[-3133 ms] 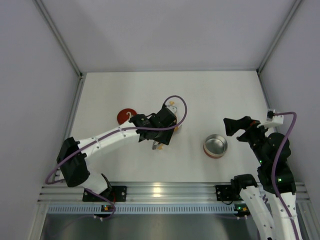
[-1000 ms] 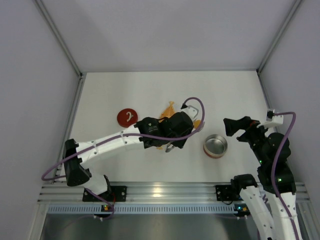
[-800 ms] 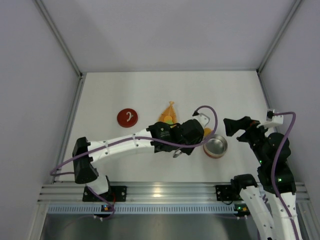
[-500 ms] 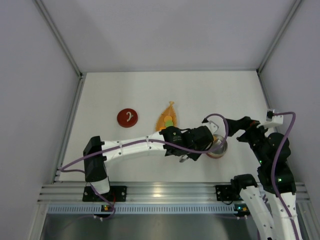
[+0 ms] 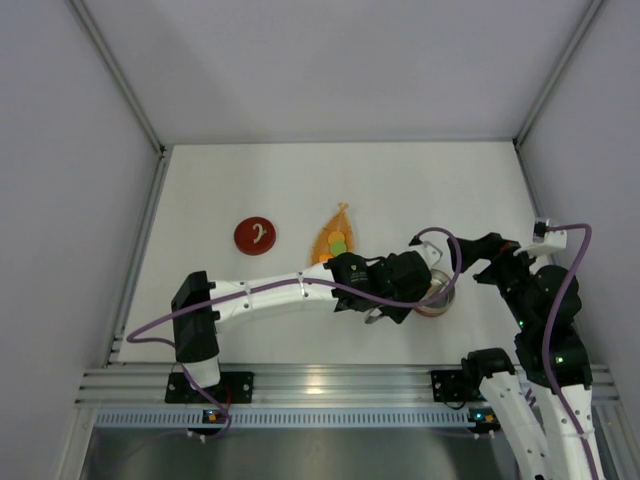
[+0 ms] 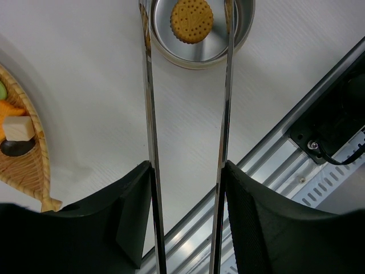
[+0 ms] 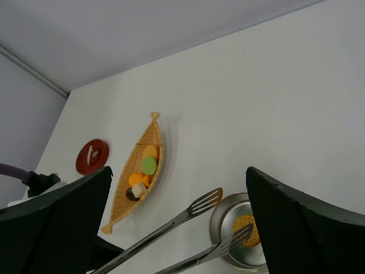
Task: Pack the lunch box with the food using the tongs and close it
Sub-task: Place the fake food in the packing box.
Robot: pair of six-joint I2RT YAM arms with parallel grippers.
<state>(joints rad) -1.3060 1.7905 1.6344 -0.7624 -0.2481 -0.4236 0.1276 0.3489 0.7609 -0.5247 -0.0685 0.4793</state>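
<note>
Currently the tongs (image 6: 149, 142) sit crosswise between my left fingers (image 6: 128, 222), one pad against the outside of each arm. These fingers are roughly half open and gripping. The two arms stand sprung apart and run forward to the lunch box (image 6: 199, 54), with their far ends over its mouth. One round dotted biscuit (image 6: 191, 20) lies flat on the box floor. It sits between the arms and touches neither, as far as the left wrist view shows.

Handling, in my judgement:
- **Tongs:** thin polished steel, light, springy and slick against the pads. They will push back when squeezed and could twist or slide if the hold slackens too far. The hold belongs across both arms, partway along, so that closing my fingers closes the tips.
- **Food:** light and stiff but likely brittle, so it calls for a gentle pinch at the edges and no more.
- **Lunch box:** looks light and may skid on the smooth desk (image 5: 300, 180) if nudged.

The remaining food (image 7: 149, 165) lies in the woven tray (image 7: 120, 208), near the lunch box on its left. The lid (image 5: 255, 236) lies beyond the tray, well apart from the lunch box on that same side, and is not yet fitted.

My right fingers (image 7: 302, 228) stand fully open, holding nothing, near the lunch box on its right
</note>
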